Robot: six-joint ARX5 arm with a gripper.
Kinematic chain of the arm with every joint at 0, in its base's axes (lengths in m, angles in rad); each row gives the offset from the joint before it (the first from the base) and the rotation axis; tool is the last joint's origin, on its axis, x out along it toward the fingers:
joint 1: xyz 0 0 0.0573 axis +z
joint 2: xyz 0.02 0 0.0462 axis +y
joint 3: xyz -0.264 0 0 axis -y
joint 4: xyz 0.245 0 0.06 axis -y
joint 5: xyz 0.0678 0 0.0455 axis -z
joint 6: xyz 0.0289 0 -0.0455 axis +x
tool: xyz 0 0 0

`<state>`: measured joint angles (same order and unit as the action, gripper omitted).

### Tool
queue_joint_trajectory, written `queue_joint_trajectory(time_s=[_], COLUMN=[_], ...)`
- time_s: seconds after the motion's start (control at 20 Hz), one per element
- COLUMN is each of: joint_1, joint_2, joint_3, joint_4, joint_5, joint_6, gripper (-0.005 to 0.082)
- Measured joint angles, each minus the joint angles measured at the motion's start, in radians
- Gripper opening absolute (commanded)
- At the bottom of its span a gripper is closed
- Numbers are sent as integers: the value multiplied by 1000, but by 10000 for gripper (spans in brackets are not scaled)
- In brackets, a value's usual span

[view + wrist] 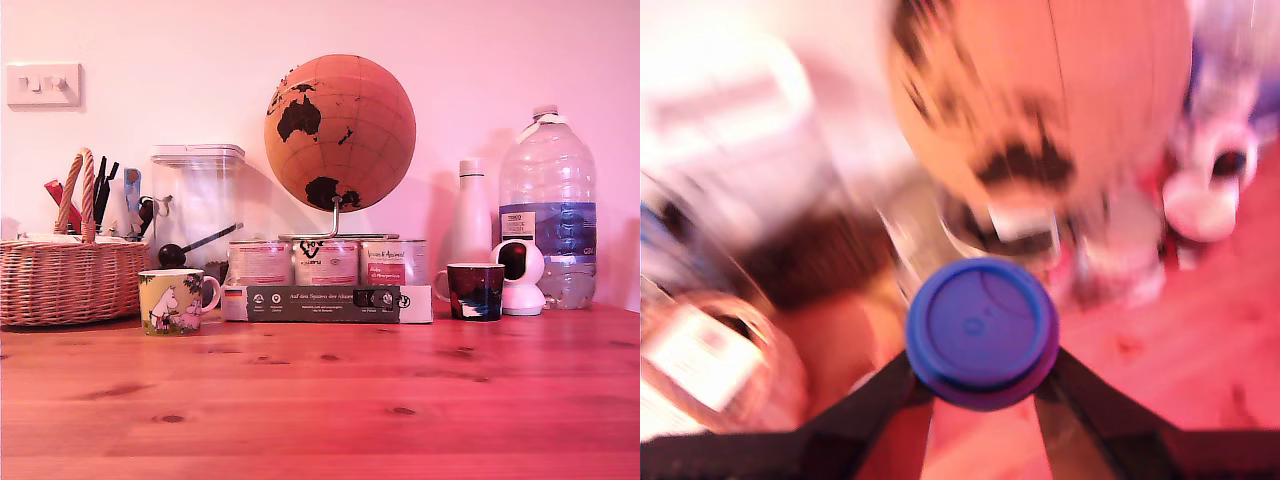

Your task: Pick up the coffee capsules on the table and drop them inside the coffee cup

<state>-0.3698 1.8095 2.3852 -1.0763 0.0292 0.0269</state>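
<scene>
A blue capsule [982, 332] is clamped between the closed gripper [982, 385] fingers; the cup [176, 301], lower left, could be missed through misalignment.

globe [340, 130], wicker basket [65, 280], water bottle [548, 210], dark mug [474, 290]

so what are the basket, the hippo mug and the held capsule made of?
Basket: woven wicker, strands visible. Hippo mug: likely glazed ceramic, glossy with printed figures. Blue capsule between the end effector's fingers: apparently smooth plastic, though the wrist view is blurred.
</scene>
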Motion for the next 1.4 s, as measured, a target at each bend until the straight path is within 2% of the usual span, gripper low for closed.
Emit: queue_joint_trajectory(time_s=[0.25,0.5,0.7,1.0,1.15,1.4], joint_1=[-1,-1,-1,2,9,27], joint_2=[1,-3,-71,-267,-275,-266], joint_3=[-32,-222,-511,-910,-1046,-1286], joint_4=[36,176,393,779,921,1247], joint_5=[21,41,45,48,48,47], joint_6=[0,-1,-14,-37,-44,-44], gripper=[178,178,178,178,178,178])
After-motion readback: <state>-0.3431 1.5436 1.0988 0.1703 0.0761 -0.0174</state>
